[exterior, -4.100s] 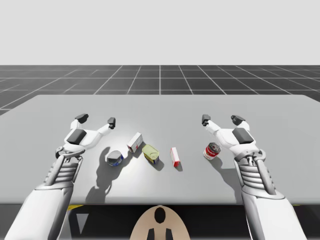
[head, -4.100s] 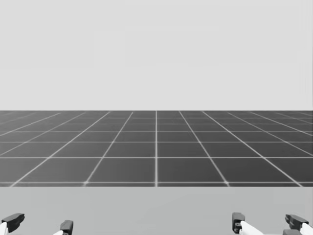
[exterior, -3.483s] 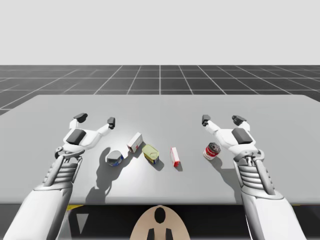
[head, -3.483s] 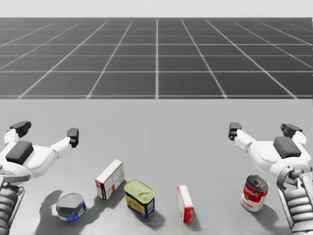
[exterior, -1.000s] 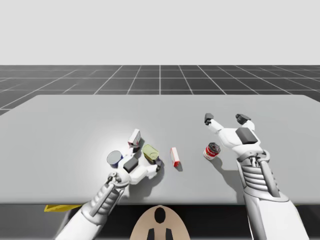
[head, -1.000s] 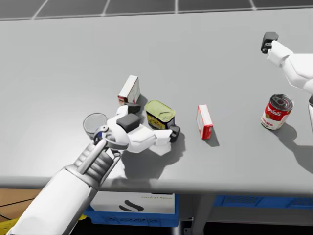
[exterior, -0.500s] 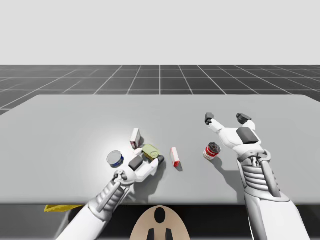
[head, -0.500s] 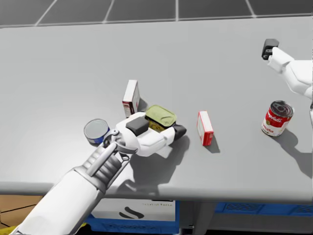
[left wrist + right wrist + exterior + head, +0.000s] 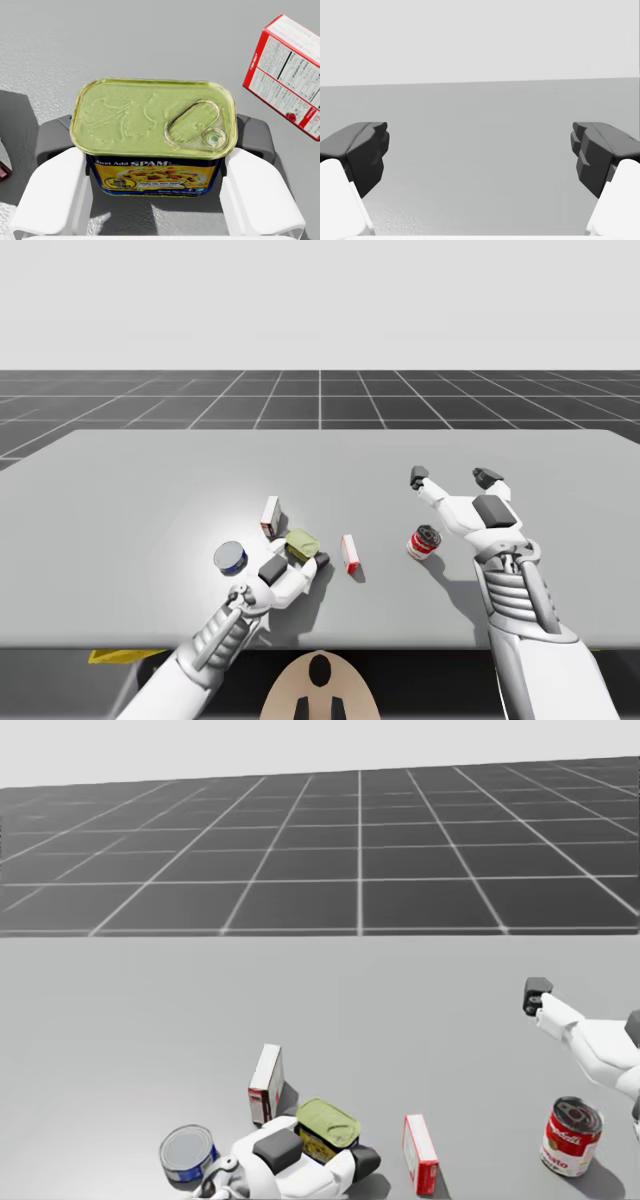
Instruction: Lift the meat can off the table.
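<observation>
my left gripper (image 9: 155,142) is clenched on the meat can (image 9: 152,117), a dark pad against each short end. the can stands upright between the fingers (image 9: 52,190), on the table (image 9: 150,35). ahead of the gripper, off to its right, lies a white and red box (image 9: 287,75), near but apart. a second white and red box (image 9: 266,1082) stands just off its other side, and a blue round can (image 9: 188,1152) sits beside its wrist. well apart, my right gripper (image 9: 480,150) hangs spread wide above the table, a red round can (image 9: 572,1135) near its wrist.
</observation>
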`<state>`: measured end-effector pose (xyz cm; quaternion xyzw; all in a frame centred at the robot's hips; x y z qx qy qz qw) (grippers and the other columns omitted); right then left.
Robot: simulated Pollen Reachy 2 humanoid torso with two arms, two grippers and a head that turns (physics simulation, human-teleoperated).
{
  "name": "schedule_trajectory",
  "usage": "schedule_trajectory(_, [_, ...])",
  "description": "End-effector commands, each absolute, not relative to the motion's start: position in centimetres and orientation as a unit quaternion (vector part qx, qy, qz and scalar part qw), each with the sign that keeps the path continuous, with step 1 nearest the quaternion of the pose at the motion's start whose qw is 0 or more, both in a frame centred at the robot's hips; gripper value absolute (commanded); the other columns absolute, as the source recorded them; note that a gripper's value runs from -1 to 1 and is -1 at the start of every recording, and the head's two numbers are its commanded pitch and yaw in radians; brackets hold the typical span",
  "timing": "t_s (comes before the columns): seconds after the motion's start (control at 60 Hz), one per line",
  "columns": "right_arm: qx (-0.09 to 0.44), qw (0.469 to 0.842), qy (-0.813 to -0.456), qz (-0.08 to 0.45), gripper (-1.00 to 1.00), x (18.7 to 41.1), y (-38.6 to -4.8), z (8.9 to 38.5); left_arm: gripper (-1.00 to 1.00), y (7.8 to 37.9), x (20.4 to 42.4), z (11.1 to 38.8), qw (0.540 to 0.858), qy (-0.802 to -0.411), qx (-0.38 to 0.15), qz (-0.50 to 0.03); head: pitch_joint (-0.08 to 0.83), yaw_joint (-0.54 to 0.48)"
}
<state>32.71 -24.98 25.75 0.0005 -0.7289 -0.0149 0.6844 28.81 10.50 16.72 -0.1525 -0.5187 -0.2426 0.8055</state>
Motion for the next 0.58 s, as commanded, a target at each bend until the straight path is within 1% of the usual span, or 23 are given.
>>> schedule_trajectory(0.017, [0.0,0.685,-0.729,-0.016,-1.0,32.8,-25.1,25.7,1.0,8.7,28.1,18.3,0.793,-0.529,-0.191,-0.235,0.331,0.09])
schedule_trajectory(0.083, [0.0,0.685,-0.728,-0.016,-1.0,32.8,-25.1,25.7,1.0,9.1,28.1,19.9,0.784,-0.542,-0.194,-0.233,0.331,0.09])
schedule_trajectory(0.1, [0.0,0.685,-0.728,-0.015,-1.0,32.8,-25.1,25.7,1.0,9.3,28.1,20.8,0.779,-0.549,-0.195,-0.231,0.33,0.09])
schedule_trajectory(0.133, [0.002,0.685,-0.729,-0.013,-1.0,32.8,-25.2,25.7,1.0,9.5,28.1,21.5,0.775,-0.556,-0.194,-0.231,0.33,0.09])
schedule_trajectory(0.15, [0.004,0.684,-0.729,-0.008,-1.0,32.8,-25.2,25.7,1.0,9.8,28.1,22.5,0.767,-0.566,-0.194,-0.23,0.33,0.09])
schedule_trajectory(0.167, [0.005,0.683,-0.73,-0.006,-1.0,32.7,-25.2,25.7,0.98,9.9,28.1,22.8,0.766,-0.569,-0.195,-0.229,0.329,0.09])
schedule_trajectory(0.2, [-0.013,0.682,-0.731,-0.006,-1.0,32.8,-25.3,25.8,1.0,10.3,28.1,24.0,0.758,-0.579,-0.195,-0.228,0.329,0.09])
schedule_trajectory(0.317, [-0.014,0.679,-0.734,-0.004,-1.0,32.8,-25.4,25.8,1.0,11.3,28.1,27.4,0.737,-0.609,-0.189,-0.224,0.322,0.09])
schedule_trajectory(0.383, [-0.019,0.685,-0.728,-0.013,-1.0,32.9,-25.5,25.8,1.0,11.9,28.0,29.5,0.723,-0.629,-0.185,-0.22,0.316,0.09])
schedule_trajectory(0.417, [-0.022,0.686,-0.727,-0.016,-1.0,32.9,-25.5,25.8,0.99,12.0,27.9,30.1,0.718,-0.635,-0.183,-0.218,0.315,0.09])
schedule_trajectory(0.483, [-0.025,0.688,-0.725,-0.021,-1.0,33.1,-25.5,25.8,1.0,12.7,28.0,32.6,0.7,-0.658,-0.179,-0.21,0.309,0.09])
schedule_trajectory(0.517, [-0.026,0.688,-0.725,-0.021,-1.0,33.1,-25.4,25.8,1.0,12.8,27.9,33.3,0.695,-0.665,-0.179,-0.208,0.307,0.09])
schedule_trajectory(0.533, [-0.029,0.687,-0.725,-0.021,-1.0,33.1,-25.4,25.8,0.99,13.0,27.8,34.3,0.687,-0.674,-0.179,-0.205,0.305,0.09])
schedule_trajectory(0.567, [-0.035,0.684,-0.728,-0.02,-1.0,33.2,-25.3,25.7,1.0,13.2,27.7,34.9,0.68,-0.681,-0.179,-0.203,0.304,0.09])
schedule_trajectory(0.583, [-0.038,0.679,-0.733,-0.021,-1.0,33.3,-25.3,25.6,1.0,13.5,27.7,35.8,0.672,-0.69,-0.18,-0.199,0.302,0.09])
